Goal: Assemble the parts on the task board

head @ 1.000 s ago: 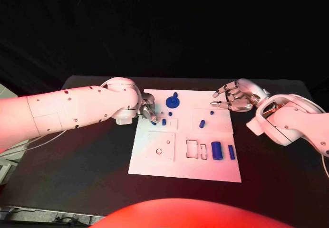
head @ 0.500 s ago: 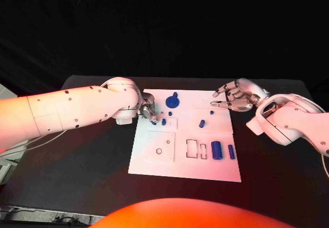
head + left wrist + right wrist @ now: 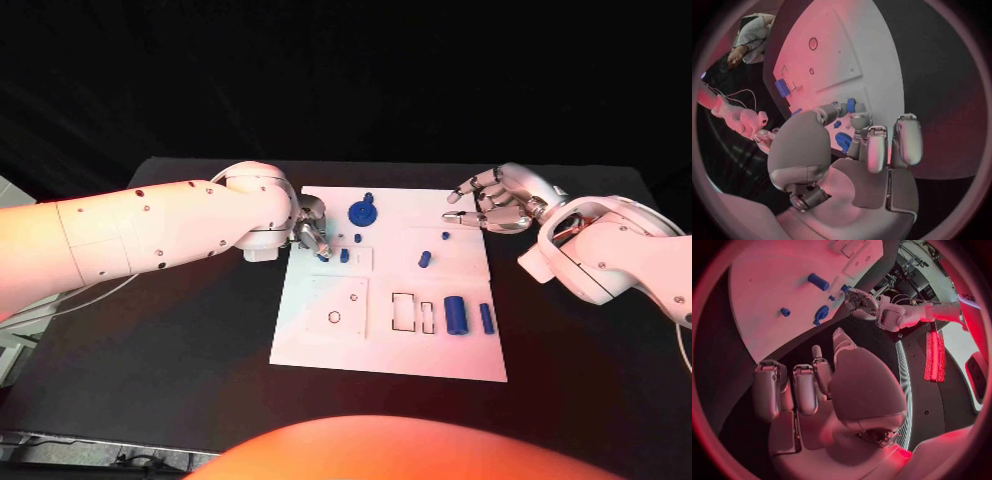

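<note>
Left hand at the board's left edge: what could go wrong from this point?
The left hand has its fingertips crowded over a small blue peg near the task board edge; the head view cannot tell whether it holds the peg, so a slip or drop is possible. Another small peg and the round blue part sit close by and could be knocked. The right hand hovers open at the board's far right corner, offering no bracing.

The flat white rectangular task board [image 3: 389, 340] lies in the middle of the black table. Small blue plastic parts rest on it: a round disc piece [image 3: 362, 213] near the far edge, a short peg [image 3: 424, 260] mid-board, and a thick cylinder [image 3: 456, 316] beside a slim bar [image 3: 486, 320] at the right.
</note>
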Controlling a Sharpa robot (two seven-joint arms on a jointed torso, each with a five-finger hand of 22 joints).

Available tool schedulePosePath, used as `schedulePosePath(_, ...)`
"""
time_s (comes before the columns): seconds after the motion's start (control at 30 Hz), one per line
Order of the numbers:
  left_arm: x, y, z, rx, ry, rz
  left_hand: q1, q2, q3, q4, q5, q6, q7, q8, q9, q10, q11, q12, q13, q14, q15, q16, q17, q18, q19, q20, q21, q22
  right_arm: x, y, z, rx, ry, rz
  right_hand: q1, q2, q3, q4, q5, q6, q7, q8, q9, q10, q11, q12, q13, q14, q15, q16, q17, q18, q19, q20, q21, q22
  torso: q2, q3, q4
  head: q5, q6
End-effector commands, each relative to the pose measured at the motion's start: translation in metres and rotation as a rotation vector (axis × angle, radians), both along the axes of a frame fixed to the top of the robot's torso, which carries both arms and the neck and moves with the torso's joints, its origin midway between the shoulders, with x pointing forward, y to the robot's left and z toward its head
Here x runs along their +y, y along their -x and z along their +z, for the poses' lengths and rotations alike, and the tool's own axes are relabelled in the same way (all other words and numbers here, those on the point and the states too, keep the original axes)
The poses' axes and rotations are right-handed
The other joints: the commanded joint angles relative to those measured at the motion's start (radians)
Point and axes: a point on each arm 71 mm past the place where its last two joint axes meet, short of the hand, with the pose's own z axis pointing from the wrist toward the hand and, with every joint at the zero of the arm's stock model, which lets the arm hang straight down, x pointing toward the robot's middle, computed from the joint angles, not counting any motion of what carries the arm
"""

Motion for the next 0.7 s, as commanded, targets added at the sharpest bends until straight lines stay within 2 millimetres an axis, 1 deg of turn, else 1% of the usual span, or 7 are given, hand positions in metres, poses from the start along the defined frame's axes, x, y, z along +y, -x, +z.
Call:
schedulePosePath(0.03,-0.0048,0.0064,-0.0062,0.045,-0.014,-0.04,0.01,0.004,0.203,-0.2,0.006,0.005,0.001,0.004,-0.002,0.005,-0.001,-0.005,0.001,0.102,-0.008,0.006,0.263,-0.003,0.004,-0.003,0.005,0.017,0.0019,0.0008,-0.0003,-0.001,0.006,0.021,0.011,0.004,-0.006,-0.002,0.004,-0.009,0.001,0.006,-0.001,-0.001,-0.001,0.002,0.069,0.055,0.0,-0.003,0.057,0.012,0.03,0.001,-0.006,0.155,0.0,-0.0005,0.0001,0.001,-0.001)
schedulePosePath(0.27,-0.0053,0.0071,-0.0068,0.045,-0.013,-0.042,0.011,0.004,0.203,-0.2,0.007,0.005,0.001,0.005,-0.001,0.005,-0.001,-0.005,0.002,0.102,-0.008,0.006,0.263,-0.003,0.005,-0.003,0.006,0.018,0.0022,0.0006,-0.0004,-0.001,0.006,0.022,0.011,0.004,-0.006,-0.002,0.004,-0.009,0.001,0.006,-0.001,-0.001,-0.001,0.002,0.069,0.055,0.0,-0.003,0.057,0.012,0.03,0.001,-0.006,0.155,0.0,0.0005,-0.0002,0.002,0.0)
schedulePosePath(0.7,-0.0048,0.0042,-0.009,0.041,-0.006,-0.024,0.009,0.005,0.204,-0.197,0.007,0.005,0.001,0.005,-0.001,0.004,-0.001,-0.007,-0.002,0.102,-0.008,0.006,0.263,-0.002,0.002,-0.003,0.004,0.015,0.0029,0.0011,-0.0009,0.001,0.005,0.024,0.011,0.004,-0.006,-0.002,0.004,-0.009,0.001,0.006,-0.001,-0.001,-0.001,0.002,0.069,0.055,0.0,-0.003,0.057,0.012,0.03,0.001,-0.006,0.155,0.0,0.0002,-0.0003,0.002,-0.001)
